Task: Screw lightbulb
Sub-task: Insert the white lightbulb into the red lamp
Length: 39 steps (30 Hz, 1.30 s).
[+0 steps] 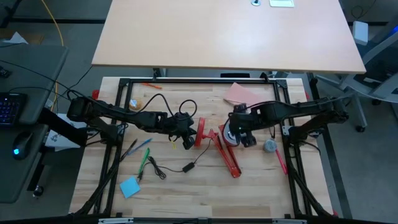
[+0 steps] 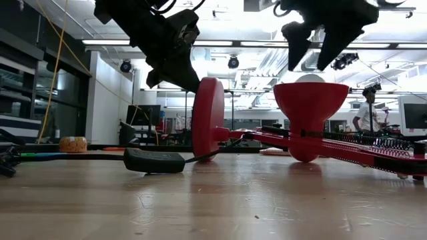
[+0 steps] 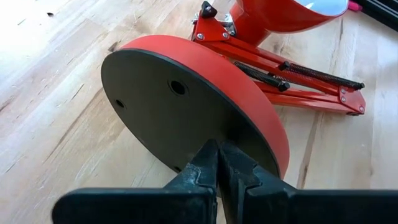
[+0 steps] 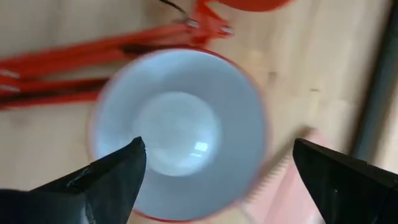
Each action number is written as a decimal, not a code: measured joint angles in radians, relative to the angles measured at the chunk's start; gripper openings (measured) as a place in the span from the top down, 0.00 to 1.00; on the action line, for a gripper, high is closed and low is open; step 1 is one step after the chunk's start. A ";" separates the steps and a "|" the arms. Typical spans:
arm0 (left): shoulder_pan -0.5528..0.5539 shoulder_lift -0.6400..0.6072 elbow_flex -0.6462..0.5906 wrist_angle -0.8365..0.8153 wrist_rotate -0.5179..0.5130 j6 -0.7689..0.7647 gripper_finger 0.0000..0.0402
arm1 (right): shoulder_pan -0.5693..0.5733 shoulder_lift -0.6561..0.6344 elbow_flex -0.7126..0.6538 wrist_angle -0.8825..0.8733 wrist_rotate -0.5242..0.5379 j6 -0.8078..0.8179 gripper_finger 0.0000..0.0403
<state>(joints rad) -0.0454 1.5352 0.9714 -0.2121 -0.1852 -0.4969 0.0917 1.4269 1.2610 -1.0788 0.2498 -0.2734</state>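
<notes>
The left tool (image 3: 217,163) is fully closed, its two dark fingertips pressed together with nothing between them, right at the rim of the red lamp base (image 3: 186,102). In the high view this left tool (image 1: 188,138) sits just left of the base (image 1: 200,132), which stands on its edge on the table (image 1: 180,186), dark underside toward the tool.

The right tool (image 4: 217,168) is spread wide and holds nothing. It hangs directly above the lamp shade (image 4: 180,134), whose white inside faces up between the two fingers. In the low view the right tool (image 2: 319,48) is above the rim of the red shade (image 2: 310,100), apart from it. From above, the right tool (image 1: 239,132) covers most of the shade (image 1: 229,137).

A rounded white shape (image 4: 177,134) shows in the middle of the shade; it looks like the lightbulb sitting in the socket, but the blur leaves that unsure.

The red lamp arm (image 1: 227,155) runs from the shade toward the near edge of the table. A black cord with an inline switch (image 1: 188,167) trails left of it. Farther out lie a small grey round object (image 1: 270,146) to the right, a pink sheet (image 1: 236,93) on the far side, green and blue pens (image 1: 144,155) and a blue sticky note (image 1: 130,187) on the near left.
</notes>
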 joint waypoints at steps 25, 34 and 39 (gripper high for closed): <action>0.000 0.000 0.000 -0.001 -0.003 -0.026 1.00 | 0.001 0.077 0.000 -0.011 -0.122 -0.251 0.02; 0.000 0.000 0.000 -0.004 -0.004 -0.023 1.00 | 0.001 0.101 0.000 -0.002 -0.108 -0.248 0.06; 0.000 0.000 0.000 -0.004 -0.004 -0.023 1.00 | 0.000 0.104 0.000 -0.010 -0.101 -0.223 0.15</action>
<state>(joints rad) -0.0456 1.5352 0.9714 -0.2165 -0.1894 -0.5198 0.0921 1.5309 1.2610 -1.0891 0.1487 -0.4966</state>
